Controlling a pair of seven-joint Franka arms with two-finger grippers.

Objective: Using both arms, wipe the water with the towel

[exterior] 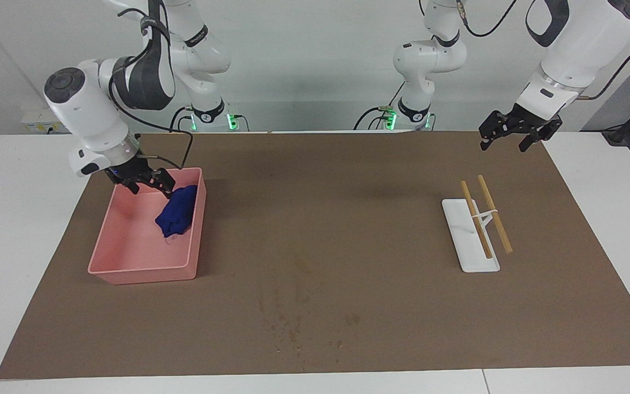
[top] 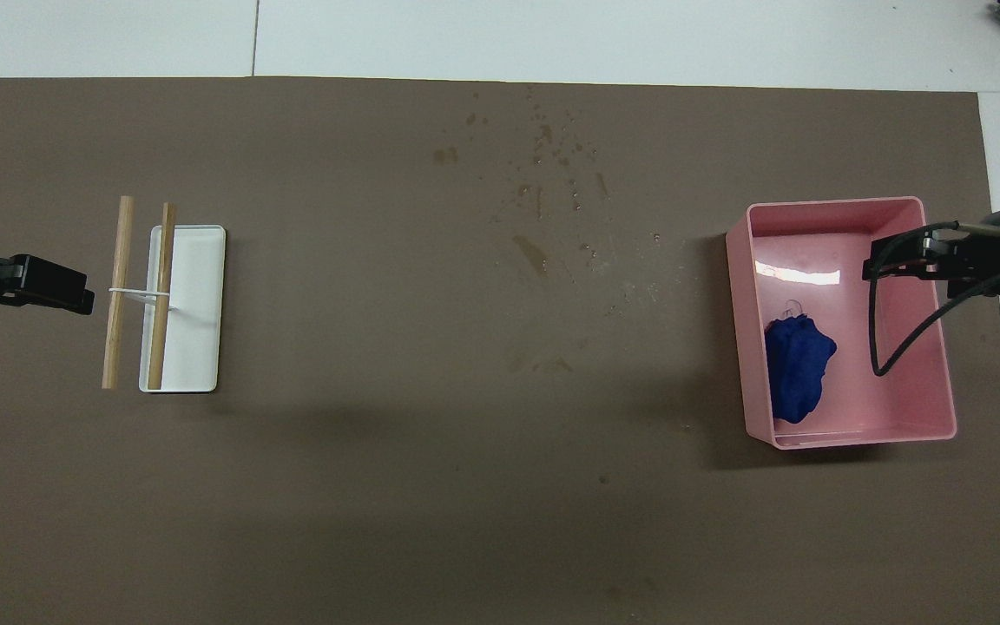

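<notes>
One brown mat (exterior: 348, 219) covers most of the one white table (exterior: 19, 219). Two white arms come in from the robots' end. The right arm (exterior: 91, 120) bends over the tray's end of the table; the left arm (exterior: 572, 49) waits raised at its own end.

One pink tray (exterior: 129, 271) sits on the mat toward the right arm's end. One white stand (exterior: 465, 241) lies toward the left arm's end, carrying two wooden sticks (exterior: 494, 213) side by side, joined by a thin white band.

One towel (exterior: 177, 210), deep blue and crumpled, lies inside the tray against the wall that faces the middle of the table, in the half nearer the robots. Nothing grips it.

The right gripper (exterior: 145, 183) hangs over the tray's edge farthest from the middle of the table, clear of the towel, its fingers spread apart and empty. The left gripper (exterior: 512, 134) hovers over the mat's end near the stand, fingers also spread, holding nothing.

The water (exterior: 293, 328) shows as one loose scatter of many small darker specks and blotches, too many and too fine to count, on the mat near its edge farthest from the robots, well apart from the tray and the towel
</notes>
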